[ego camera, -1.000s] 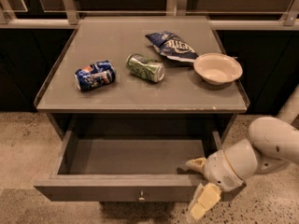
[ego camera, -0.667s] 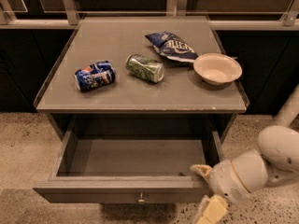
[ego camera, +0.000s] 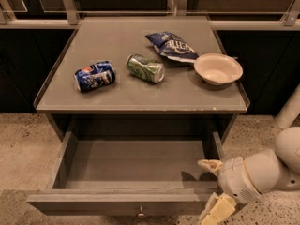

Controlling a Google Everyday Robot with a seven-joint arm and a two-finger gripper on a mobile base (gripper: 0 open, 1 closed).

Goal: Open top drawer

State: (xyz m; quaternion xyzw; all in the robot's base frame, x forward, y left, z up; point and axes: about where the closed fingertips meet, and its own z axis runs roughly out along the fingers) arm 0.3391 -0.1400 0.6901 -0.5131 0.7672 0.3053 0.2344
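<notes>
The top drawer (ego camera: 136,165) stands pulled far out under the grey table top, and its shallow grey box is empty. Its flat front (ego camera: 93,204) carries a small round metal knob (ego camera: 140,214) at the bottom edge of the view. My gripper (ego camera: 211,189) is at the drawer's front right corner, with the white arm behind it to the right. It is open: one pale finger (ego camera: 209,165) reaches over the inside of the box and the other (ego camera: 216,212) lies in front of the drawer front. It is clear of the knob.
On the table top (ego camera: 122,95) lie a blue can (ego camera: 94,76), a green can (ego camera: 145,68), a blue chip bag (ego camera: 171,46) and a pale bowl (ego camera: 218,68). Dark cabinets flank the table. Speckled floor (ego camera: 23,149) lies on both sides.
The drawer front has come a little further out toward the camera. My gripper and arm have moved slightly toward the camera and to the right beside the drawer's front right corner.
</notes>
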